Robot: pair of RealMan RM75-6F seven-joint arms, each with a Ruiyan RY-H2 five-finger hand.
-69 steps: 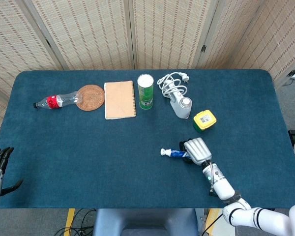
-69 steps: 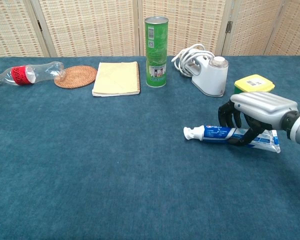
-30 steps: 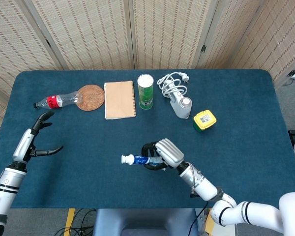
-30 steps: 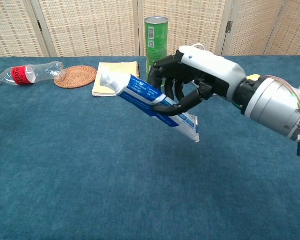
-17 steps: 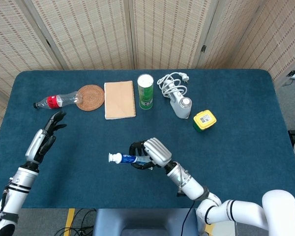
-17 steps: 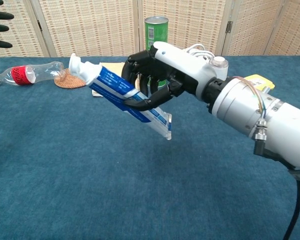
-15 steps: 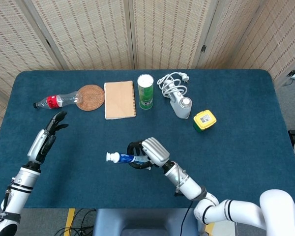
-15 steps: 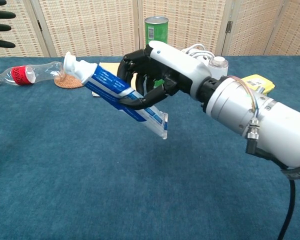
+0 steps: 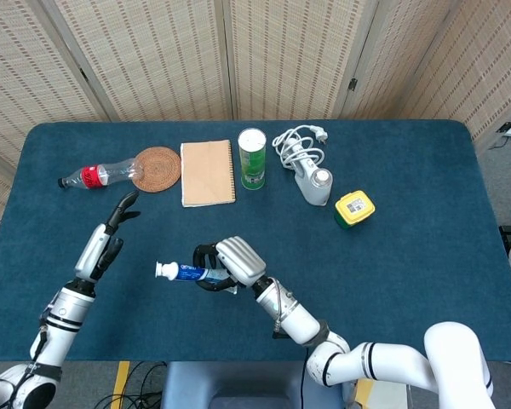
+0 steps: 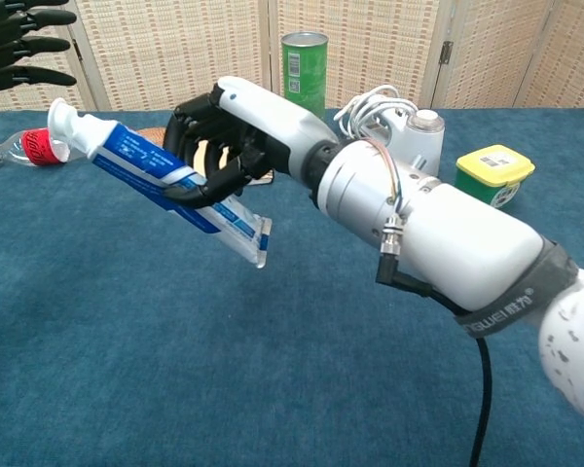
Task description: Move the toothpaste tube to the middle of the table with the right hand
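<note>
My right hand (image 9: 230, 261) (image 10: 229, 126) grips the blue and white toothpaste tube (image 9: 186, 272) (image 10: 146, 165) around its middle and holds it in the air above the table (image 9: 409, 247), left of centre. The tube's white cap (image 9: 162, 270) (image 10: 62, 121) points left and its flat crimped end (image 10: 256, 238) hangs lower right in the chest view. My left hand (image 9: 111, 239) (image 10: 19, 44) is raised over the table's left side with its fingers apart, holding nothing.
Along the far side lie a clear bottle with a red label (image 9: 98, 175) (image 10: 49, 144), a woven coaster (image 9: 157, 169), a spiral notebook (image 9: 208, 172), a green can (image 9: 252, 158) (image 10: 304, 63), a white appliance with coiled cable (image 9: 309, 166) (image 10: 409, 131) and a yellow-lidded box (image 9: 354, 208) (image 10: 493, 170).
My right hand lifted the tube off the table at the right and carried it leftward through the air. My left arm came up and moved in over the table's left side.
</note>
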